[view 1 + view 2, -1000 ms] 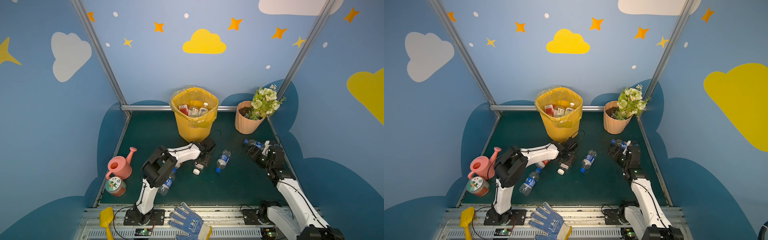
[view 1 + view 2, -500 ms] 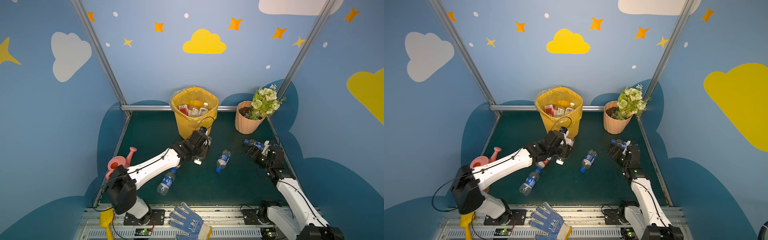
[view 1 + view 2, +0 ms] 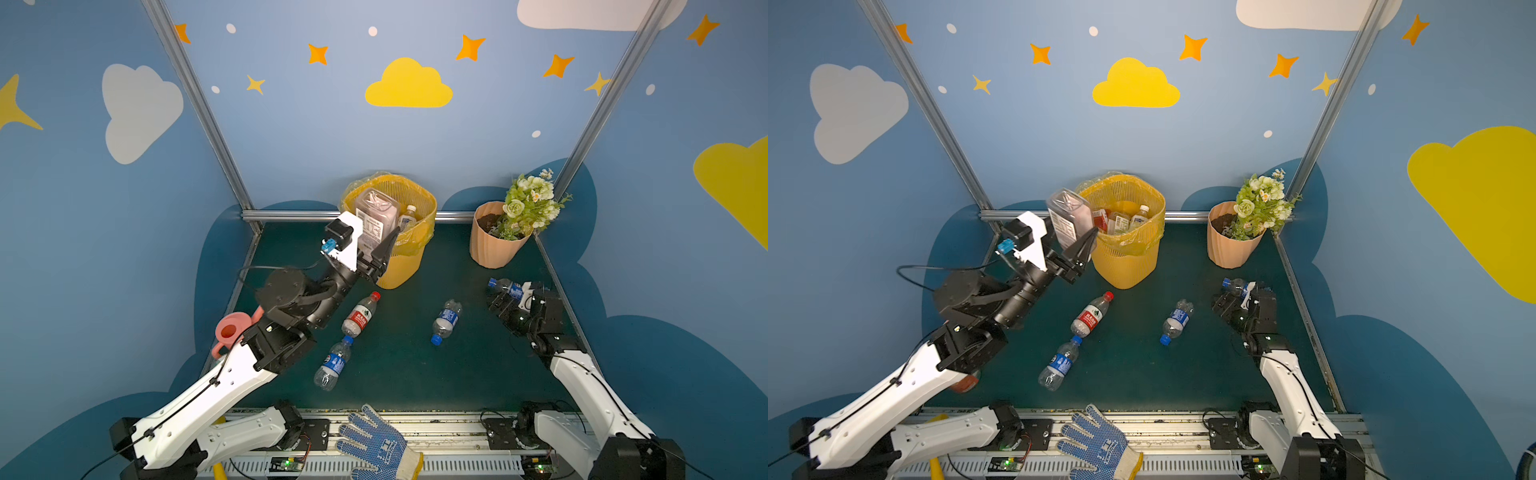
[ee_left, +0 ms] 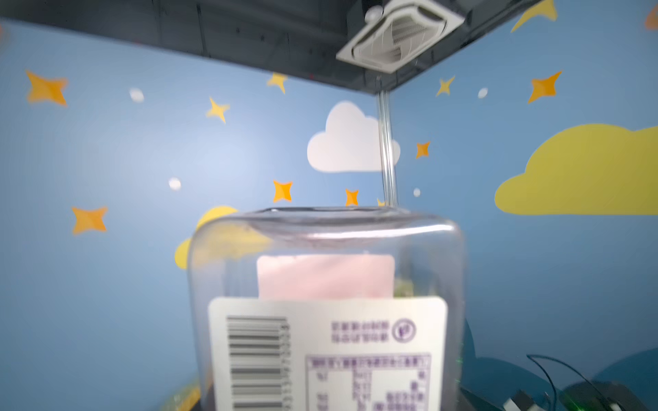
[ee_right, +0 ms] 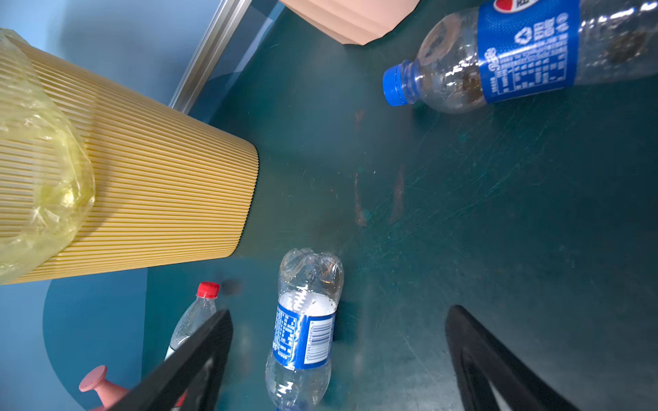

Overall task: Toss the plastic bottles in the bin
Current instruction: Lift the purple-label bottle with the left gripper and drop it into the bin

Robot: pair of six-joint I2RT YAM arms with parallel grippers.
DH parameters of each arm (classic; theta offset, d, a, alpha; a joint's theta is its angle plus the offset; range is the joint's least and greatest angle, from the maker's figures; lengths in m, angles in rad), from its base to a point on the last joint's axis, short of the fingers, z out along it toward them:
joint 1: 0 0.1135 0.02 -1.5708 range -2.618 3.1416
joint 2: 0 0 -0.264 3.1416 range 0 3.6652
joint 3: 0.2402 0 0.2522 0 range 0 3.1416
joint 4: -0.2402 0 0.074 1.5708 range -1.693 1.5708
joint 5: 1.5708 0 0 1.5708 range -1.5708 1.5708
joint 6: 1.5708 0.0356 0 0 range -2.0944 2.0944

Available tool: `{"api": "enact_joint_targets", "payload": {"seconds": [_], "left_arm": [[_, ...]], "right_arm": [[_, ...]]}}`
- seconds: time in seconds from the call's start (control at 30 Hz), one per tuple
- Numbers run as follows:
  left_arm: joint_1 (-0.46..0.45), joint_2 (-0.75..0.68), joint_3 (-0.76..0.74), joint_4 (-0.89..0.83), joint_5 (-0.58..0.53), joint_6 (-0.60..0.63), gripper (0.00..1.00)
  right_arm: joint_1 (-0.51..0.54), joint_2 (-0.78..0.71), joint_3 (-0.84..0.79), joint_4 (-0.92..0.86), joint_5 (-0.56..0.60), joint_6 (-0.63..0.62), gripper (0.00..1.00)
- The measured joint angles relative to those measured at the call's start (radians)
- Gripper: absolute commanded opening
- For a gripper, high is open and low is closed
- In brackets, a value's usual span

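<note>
clear squarish bottle [image 4: 327, 270], white barcoded label [image 4: 327, 356]

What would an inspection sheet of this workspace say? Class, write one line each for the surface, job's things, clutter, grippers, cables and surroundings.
Surface: dark green mat, scratched.
Job's things: yellow bin holds several bottles; barcode bottle raised near its rim; red-capped bottle and three blue-labelled bottles lie on the mat.
Clutter: flower pot, pink watering can, dotted glove on the front rail.
Grippers: left gripper shut on the barcode bottle; right gripper open, empty, low beside one blue-labelled bottle.
Cables: black cable loops off the left arm; thin wires by the arm bases.
Surroundings: blue walls with clouds and stars; metal frame posts.
</note>
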Motion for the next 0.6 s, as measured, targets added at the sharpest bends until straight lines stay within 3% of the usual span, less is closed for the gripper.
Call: {"api": "enact_joint_targets", "payload": {"seconds": [0.13, 0.23, 0.3, 0.43, 0.53, 0.6], "left_arm": [[0.028, 0.097, 0.139, 0.058, -0.001, 0.069, 0.58], [0.122, 0.219, 0.233, 0.056, 0.029, 0.009, 0.61], [0.2, 0.312, 0.28, 0.025, 0.059, -0.077, 0.67], [0.317, 0.542, 0.377, -0.118, 0.098, -0.238, 0.9], [0.34, 0.639, 0.385, -0.227, 0.105, -0.287, 1.0], [0.337, 0.663, 0.409, -0.309, 0.106, -0.303, 1.0]], "right_arm": [[0.006, -0.007, 0.0, -0.001, 0.001, 0.0, 0.91], [0.007, -0.025, 0.0, -0.005, 0.002, 0.0, 0.91], [0.009, -0.039, 0.0, -0.007, 0.002, 0.001, 0.91], [0.013, -0.06, 0.0, -0.008, 0.002, 0.005, 0.91], [0.018, -0.072, 0.0, -0.011, 0.006, 0.006, 0.91], [0.018, -0.081, 0.0, -0.013, 0.016, 0.006, 0.92]]}}
